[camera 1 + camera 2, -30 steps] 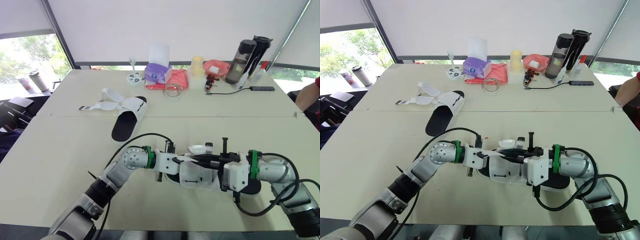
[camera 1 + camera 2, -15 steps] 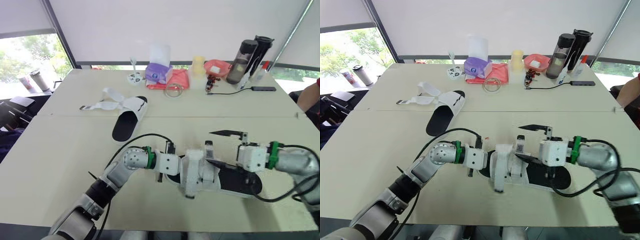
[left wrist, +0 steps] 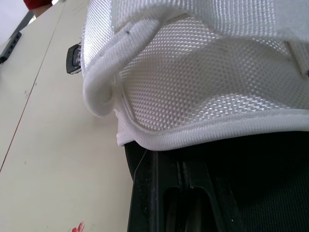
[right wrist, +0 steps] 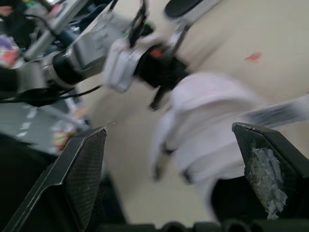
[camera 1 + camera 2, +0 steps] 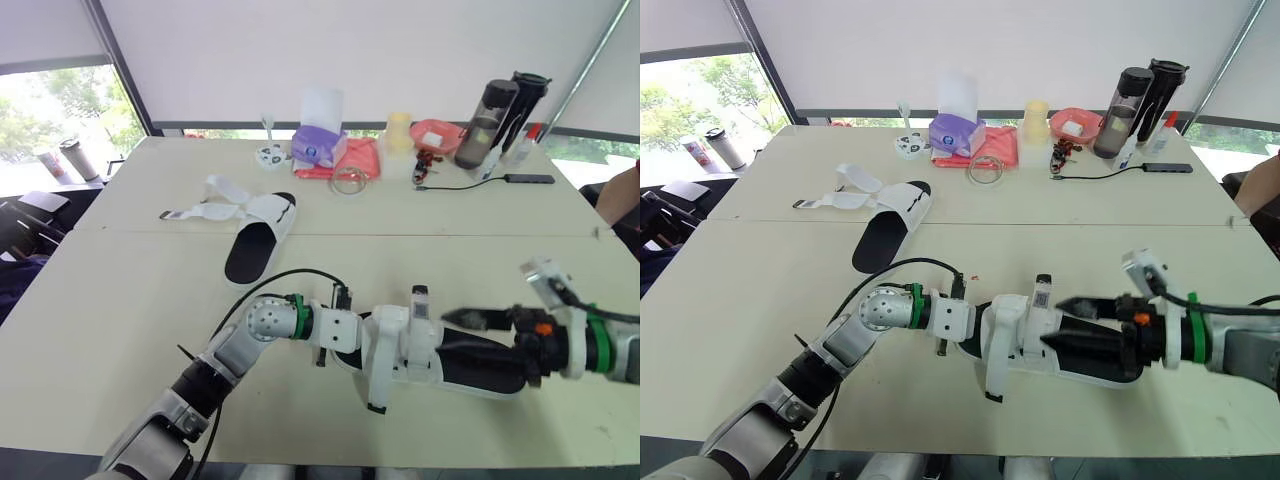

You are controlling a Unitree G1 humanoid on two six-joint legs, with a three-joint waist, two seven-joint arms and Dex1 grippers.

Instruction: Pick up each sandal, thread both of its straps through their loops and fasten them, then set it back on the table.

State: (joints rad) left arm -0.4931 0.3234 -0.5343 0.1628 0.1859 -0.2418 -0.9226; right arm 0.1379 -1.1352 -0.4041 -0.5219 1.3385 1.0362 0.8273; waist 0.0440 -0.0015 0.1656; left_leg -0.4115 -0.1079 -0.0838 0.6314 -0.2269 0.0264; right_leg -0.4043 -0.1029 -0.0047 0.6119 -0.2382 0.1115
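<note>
Holding the near sandal steady comes first, I think. The left gripper sits at the end by the straps, but I cannot tell if it is gripping. The right gripper should slide in slowly and pinch just 1 white strap, not the whole shoe. Its 2 black fingers are spread wide, with the strap part lying beyond their tips; touching or not, I cannot tell. The sandal is on the table, near the front edge.
</note>
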